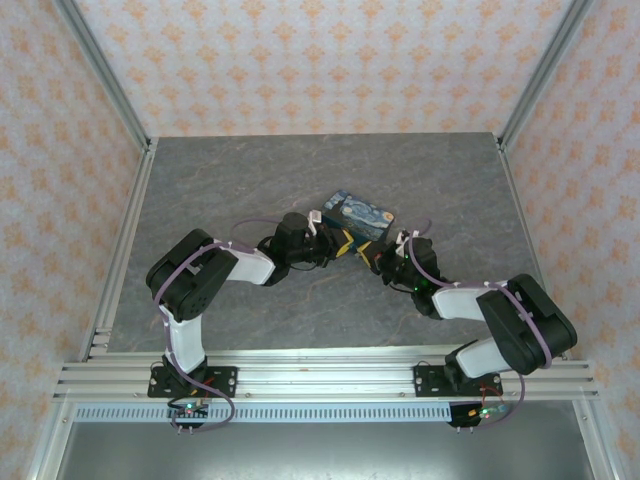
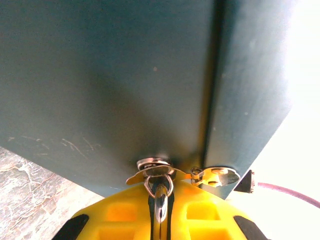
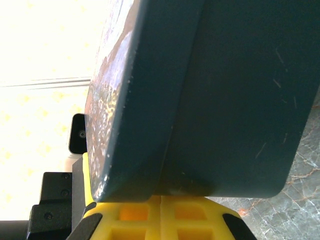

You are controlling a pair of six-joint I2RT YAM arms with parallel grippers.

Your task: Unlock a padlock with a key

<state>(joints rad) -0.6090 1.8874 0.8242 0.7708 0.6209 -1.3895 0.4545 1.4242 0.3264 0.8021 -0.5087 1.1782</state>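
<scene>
Where the padlock (image 1: 362, 215) sat: mid-table (image 1: 230, 180), slightly toward the far side, printed face up, with both arms meeting at its near edge.
Key (image 2: 160, 209): metal blade and ring were pinched between yellow fingers, with the tip at a round metal fitting on the dark teal side. That was likely the keyhole; I could not tell how deep it sat.
Left gripper (image 2: 160, 195): clamped on the key and aimed straight at that side, probably so a wrist roll could turn it.
Right gripper (image 3: 160, 207): fingers were pressed together holding nothing, tips up against a teal side near a corner. Judged a brace against sliding.
Stage: insertion, turn not yet evident; shackle hidden.
</scene>
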